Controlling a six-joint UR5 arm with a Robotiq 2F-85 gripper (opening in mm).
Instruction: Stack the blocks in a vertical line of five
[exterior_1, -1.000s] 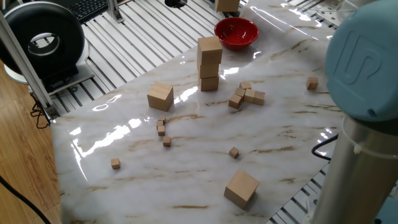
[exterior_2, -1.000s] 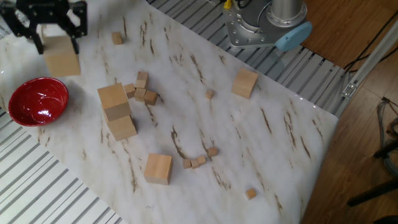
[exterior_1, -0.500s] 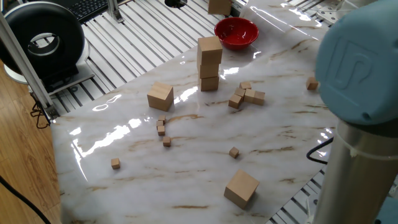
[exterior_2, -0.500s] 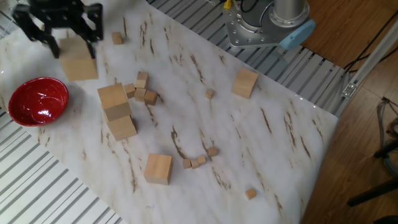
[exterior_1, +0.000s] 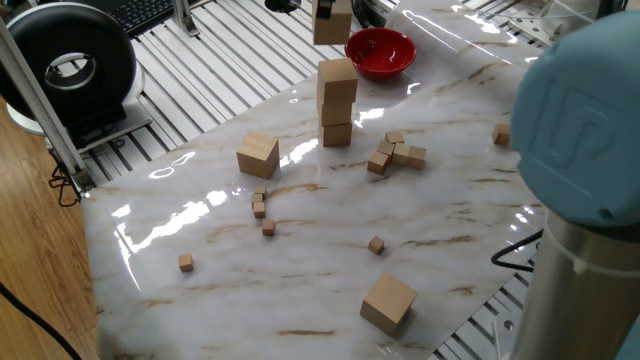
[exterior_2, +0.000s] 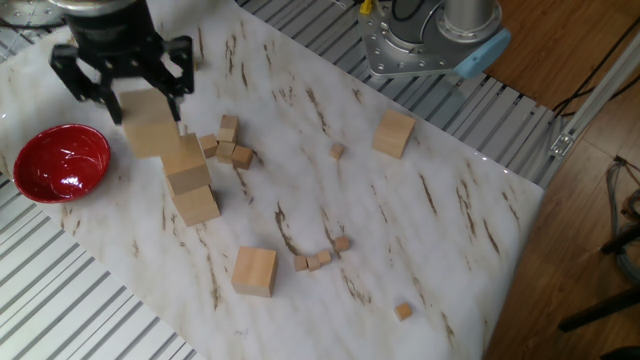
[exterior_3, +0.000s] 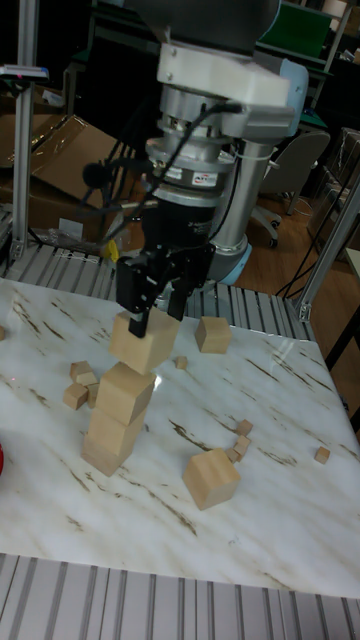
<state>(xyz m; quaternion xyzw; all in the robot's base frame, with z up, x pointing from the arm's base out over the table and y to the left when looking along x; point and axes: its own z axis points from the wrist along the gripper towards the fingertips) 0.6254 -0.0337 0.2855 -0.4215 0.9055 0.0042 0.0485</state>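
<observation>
Jaws of the gripper (exterior_3: 152, 322) are clenching a wooden block (exterior_3: 144, 340) by opposite flat faces just above the 3-block stack (exterior_3: 117, 420) on the worktop (exterior_3: 200, 540) — rigid, light, probably smooth enough to slide.

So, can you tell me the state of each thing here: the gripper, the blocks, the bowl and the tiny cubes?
gripper: shut on the held block, above the stack.
held block: in the air, just above the stack, tilted, not yet set down.
stack: three blocks, upright, slightly uneven.
two loose blocks: lying apart on the table.
red bowl: upright, looks empty.
tiny cubes: scattered on the table, some clustered beside the stack.
</observation>
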